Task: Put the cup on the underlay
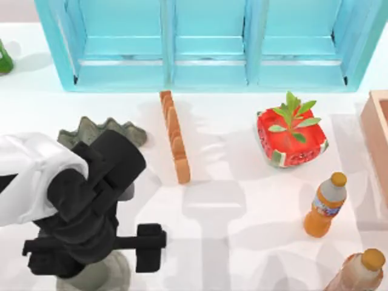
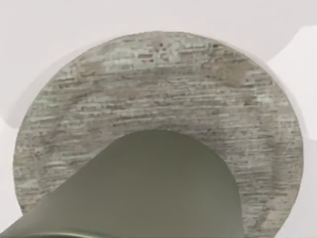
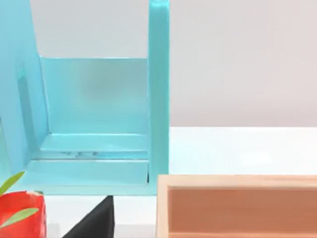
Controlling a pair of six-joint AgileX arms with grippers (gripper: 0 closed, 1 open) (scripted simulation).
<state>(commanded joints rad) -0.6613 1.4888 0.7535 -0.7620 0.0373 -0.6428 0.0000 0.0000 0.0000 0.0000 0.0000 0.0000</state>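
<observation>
Cup (image 2: 148, 188) upright over the underlay (image 2: 163, 84), below left gripper (image 1: 91, 257); finger state cannot be told

Bright, even light throughout. Soft grey shadows across the white table (image 1: 242, 200) (broadest near the middle, beside the bottle (image 1: 325, 205)). Faint sheen along the blue shelf (image 1: 212, 54) ledges. Slightly soft everywhere.

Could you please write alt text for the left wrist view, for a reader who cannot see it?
A plain grey-beige cup sits in the foreground over a flat round grey underlay with a streaked, stone-like surface. The underlay lies on a white table, and the cup covers its near middle part.
</observation>
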